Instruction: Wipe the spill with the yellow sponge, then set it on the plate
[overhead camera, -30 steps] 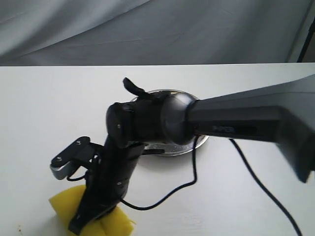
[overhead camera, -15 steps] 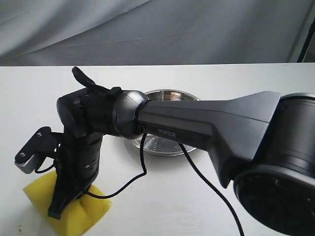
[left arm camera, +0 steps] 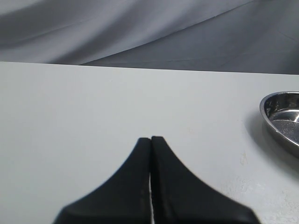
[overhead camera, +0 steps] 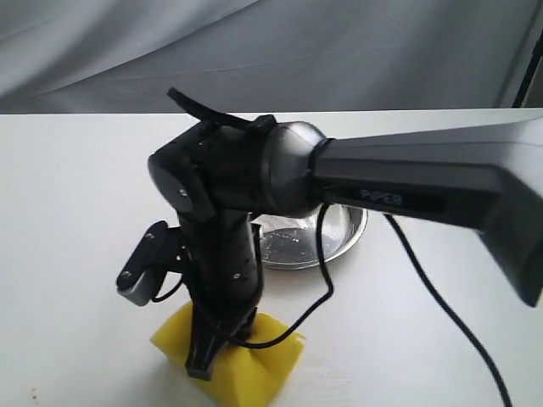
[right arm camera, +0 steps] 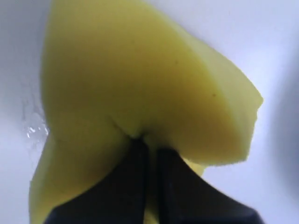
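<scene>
My right gripper reaches across to the table's front and is shut on the yellow sponge, pinching its foam into a fold and holding it just above the white tabletop. In the right wrist view the sponge bulges around the black fingertips of the gripper. No amber drop shows; only a small wet glint lies beside the sponge. The steel plate sits behind the arm, partly hidden by it. My left gripper is shut on nothing, hovering over bare table with the plate's rim to one side.
A black cable trails from the right arm across the table's right half. Grey cloth hangs behind the table's far edge. Tiny dark specks mark the front left corner. The left arm does not show in the exterior view.
The right gripper moved the sponge left along the table's front, then back right to a spot in front of the plate. It has stayed shut on the sponge throughout.
</scene>
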`<state>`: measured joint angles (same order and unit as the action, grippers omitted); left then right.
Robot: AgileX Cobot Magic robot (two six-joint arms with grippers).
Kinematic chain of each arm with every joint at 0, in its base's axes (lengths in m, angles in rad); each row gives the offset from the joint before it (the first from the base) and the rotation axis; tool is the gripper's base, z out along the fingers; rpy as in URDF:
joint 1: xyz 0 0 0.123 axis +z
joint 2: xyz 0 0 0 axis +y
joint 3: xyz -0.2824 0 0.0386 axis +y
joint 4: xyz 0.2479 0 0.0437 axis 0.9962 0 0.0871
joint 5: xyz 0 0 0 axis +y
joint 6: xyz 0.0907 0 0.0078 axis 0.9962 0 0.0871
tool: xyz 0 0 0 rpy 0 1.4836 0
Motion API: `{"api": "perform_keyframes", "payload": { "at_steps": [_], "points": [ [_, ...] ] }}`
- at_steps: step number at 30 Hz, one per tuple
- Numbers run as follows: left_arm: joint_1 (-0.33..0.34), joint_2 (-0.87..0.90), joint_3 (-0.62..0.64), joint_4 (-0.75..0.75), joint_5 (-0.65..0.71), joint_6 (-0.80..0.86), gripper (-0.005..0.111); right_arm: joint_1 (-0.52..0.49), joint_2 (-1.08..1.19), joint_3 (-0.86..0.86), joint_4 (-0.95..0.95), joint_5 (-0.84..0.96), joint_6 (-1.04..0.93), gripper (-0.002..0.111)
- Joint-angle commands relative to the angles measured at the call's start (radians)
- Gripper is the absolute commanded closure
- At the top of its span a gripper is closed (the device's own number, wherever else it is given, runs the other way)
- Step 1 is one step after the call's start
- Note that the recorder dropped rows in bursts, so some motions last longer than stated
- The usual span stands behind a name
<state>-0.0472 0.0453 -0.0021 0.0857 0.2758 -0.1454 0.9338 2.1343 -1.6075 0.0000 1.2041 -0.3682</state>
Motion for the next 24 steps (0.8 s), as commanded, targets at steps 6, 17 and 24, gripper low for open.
{"api": "perform_keyframes", "payload": {
  "at_steps": [6, 17, 24],
  "points": [
    [0.001, 0.003, 0.002, 0.005, -0.013, -0.007, 0.107, -0.068, -0.134, 0.426, -0.062, -0.028, 0.108, 0.108],
    [0.001, 0.003, 0.002, 0.005, -0.013, -0.007, 0.107, -0.059, -0.14, 0.478, 0.405, -0.361, -0.135, 0.108],
    [0.001, 0.003, 0.002, 0.005, -0.013, -0.007, 0.107, -0.057, -0.088, 0.334, 0.427, -0.345, -0.135, 0.108]
  ]
}}
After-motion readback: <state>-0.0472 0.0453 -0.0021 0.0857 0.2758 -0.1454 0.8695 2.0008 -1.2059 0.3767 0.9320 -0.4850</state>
